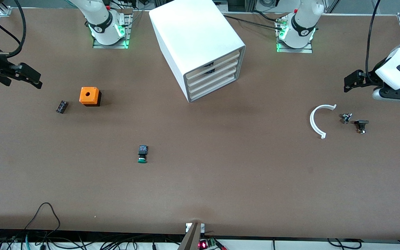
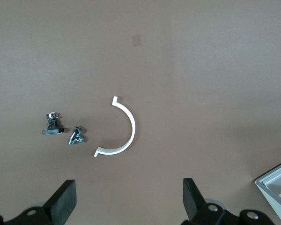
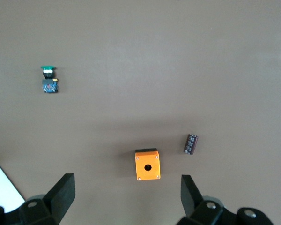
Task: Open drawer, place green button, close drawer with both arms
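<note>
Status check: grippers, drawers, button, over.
Left gripper and right gripper open, empty, up at table ends. Cabinet drawers all shut. Button lies alone mid-table, nothing blocking.

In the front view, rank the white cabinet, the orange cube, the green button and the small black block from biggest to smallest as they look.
1. white cabinet, by far the largest.
2. orange cube.
3. green button.
4. small black block, only slightly smaller-looking than the button, so those two are close.

Brown table (image 1: 221, 180); cables (image 1: 43, 222) along near edge.
</note>
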You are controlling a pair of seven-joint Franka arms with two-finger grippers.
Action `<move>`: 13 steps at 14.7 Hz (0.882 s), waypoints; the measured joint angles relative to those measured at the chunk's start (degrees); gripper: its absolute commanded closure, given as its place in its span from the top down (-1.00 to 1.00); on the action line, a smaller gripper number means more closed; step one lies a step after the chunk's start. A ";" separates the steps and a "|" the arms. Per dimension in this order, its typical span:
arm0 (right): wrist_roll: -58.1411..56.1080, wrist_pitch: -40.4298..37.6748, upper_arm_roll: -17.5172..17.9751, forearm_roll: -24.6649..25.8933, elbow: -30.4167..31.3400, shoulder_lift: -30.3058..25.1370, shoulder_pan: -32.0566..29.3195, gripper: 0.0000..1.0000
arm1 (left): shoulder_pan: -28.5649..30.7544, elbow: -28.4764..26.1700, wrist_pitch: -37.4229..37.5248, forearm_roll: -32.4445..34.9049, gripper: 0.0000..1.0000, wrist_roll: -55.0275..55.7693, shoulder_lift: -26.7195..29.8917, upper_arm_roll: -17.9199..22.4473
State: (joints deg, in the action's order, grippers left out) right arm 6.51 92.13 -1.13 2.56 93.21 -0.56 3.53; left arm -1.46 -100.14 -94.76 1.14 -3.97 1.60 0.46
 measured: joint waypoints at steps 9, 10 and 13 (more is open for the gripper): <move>-0.03 6.89 0.96 -2.80 1.63 9.00 1.29 1.00 | -0.03 0.00 0.01 0.00 1.00 0.00 -0.03 0.00; -0.05 8.92 1.07 -3.11 1.65 10.61 1.56 1.00 | -0.03 0.00 0.01 0.00 1.00 0.00 -0.03 0.00; -0.01 14.07 1.28 -4.00 1.67 15.02 3.94 1.00 | -0.13 0.00 0.02 -0.05 1.00 0.00 -0.40 0.00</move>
State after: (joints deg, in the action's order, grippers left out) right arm 6.49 106.21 0.14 -1.44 94.87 14.46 7.47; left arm -1.59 -100.14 -94.74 1.10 -3.97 1.20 0.46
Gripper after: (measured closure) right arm 0.000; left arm 0.000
